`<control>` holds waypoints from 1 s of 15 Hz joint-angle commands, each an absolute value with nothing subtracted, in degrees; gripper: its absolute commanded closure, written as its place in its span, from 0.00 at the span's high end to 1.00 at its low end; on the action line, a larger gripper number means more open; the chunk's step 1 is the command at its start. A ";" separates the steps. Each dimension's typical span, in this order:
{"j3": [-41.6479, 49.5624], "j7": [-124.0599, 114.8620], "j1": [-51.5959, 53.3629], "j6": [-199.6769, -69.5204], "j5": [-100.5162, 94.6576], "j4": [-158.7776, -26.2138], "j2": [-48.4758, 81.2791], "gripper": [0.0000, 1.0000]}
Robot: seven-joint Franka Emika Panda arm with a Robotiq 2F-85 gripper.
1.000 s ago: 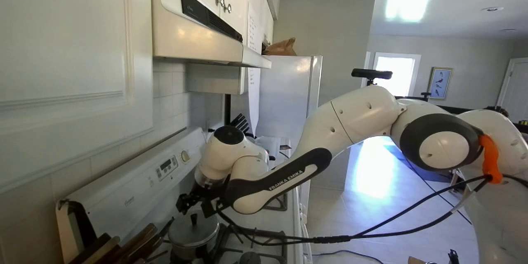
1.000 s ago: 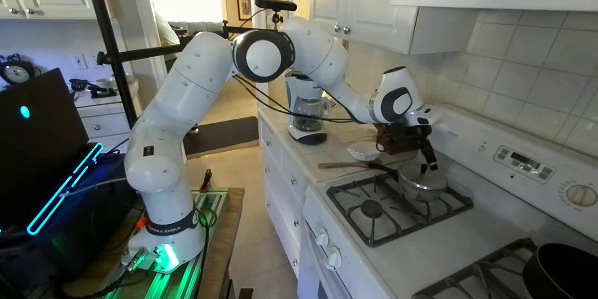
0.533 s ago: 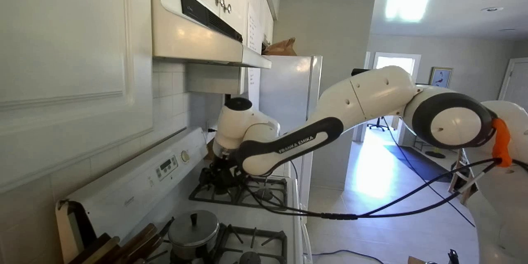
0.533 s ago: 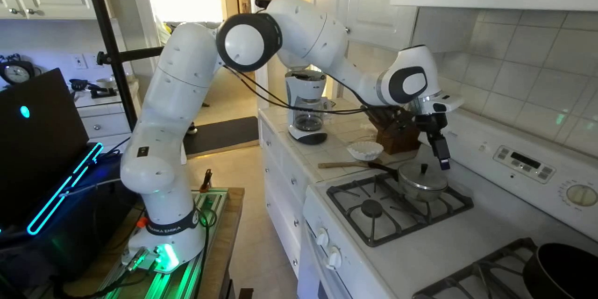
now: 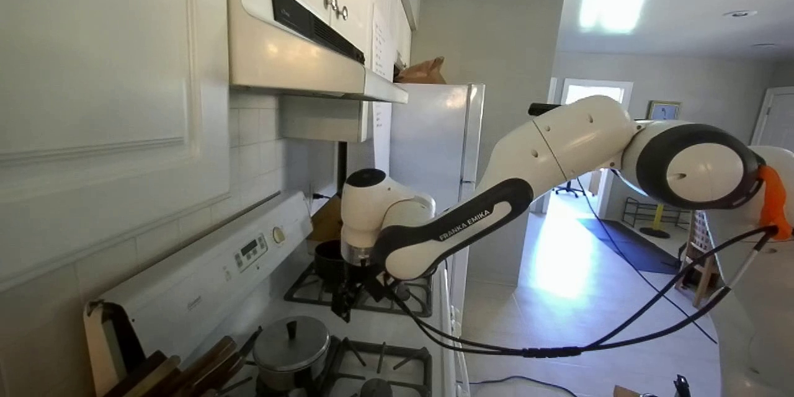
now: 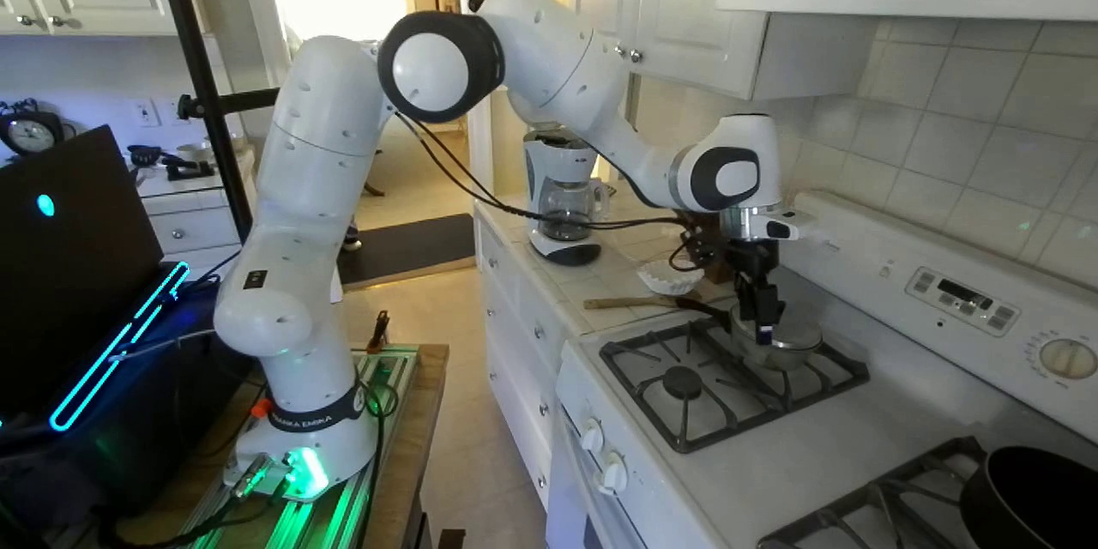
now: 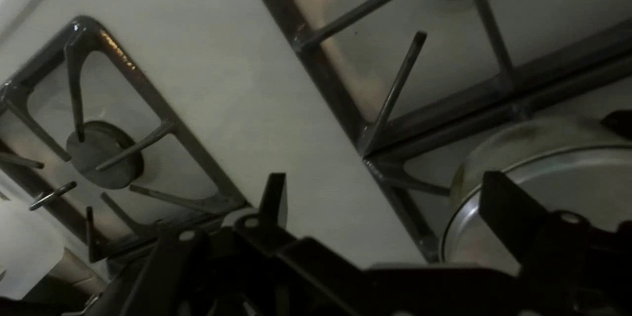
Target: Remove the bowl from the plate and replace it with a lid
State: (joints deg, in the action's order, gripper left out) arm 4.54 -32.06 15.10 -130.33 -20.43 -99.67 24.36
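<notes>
The grey lid (image 5: 289, 347) sits on a metal pot (image 6: 772, 358) on the stove, its dark knob (image 5: 291, 329) upright in an exterior view. On the counter in an exterior view rests the white bowl (image 6: 671, 276), its rim scalloped. I cannot find the plate in any view; it is hidden or out of view. My gripper (image 7: 390, 197) stands open and points down, with nothing held between its fingers (image 7: 511, 212). It hangs beside the pot, over the strip between the burner grates, apart from the lid in an exterior view (image 5: 340, 315). One finger overlaps the lid's edge in the wrist view.
A dark pan (image 6: 1034, 493) stands on the far grate. Burner grates (image 6: 686, 386) surround the pot. Beside the bowl are a wooden-handled utensil (image 6: 630, 303), a coffee maker (image 6: 562, 197) and a knife block, whose handles (image 5: 205, 366) rise near the pot.
My gripper has moved from close by the lid's knob to beside the pot, shifting toward the stove's front and turning more upright. The lid, pot and bowl have stayed put.
</notes>
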 commanded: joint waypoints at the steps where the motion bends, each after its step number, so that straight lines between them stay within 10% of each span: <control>1: 2.40 -29.23 13.89 -134.39 -19.43 -109.04 17.72 1.00; 15: -1.87 -20.79 6.81 -133.10 -6.02 -136.84 -11.13 1.00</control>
State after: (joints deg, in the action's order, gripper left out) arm -0.52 -23.61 8.69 -133.62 -9.70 -129.93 -3.72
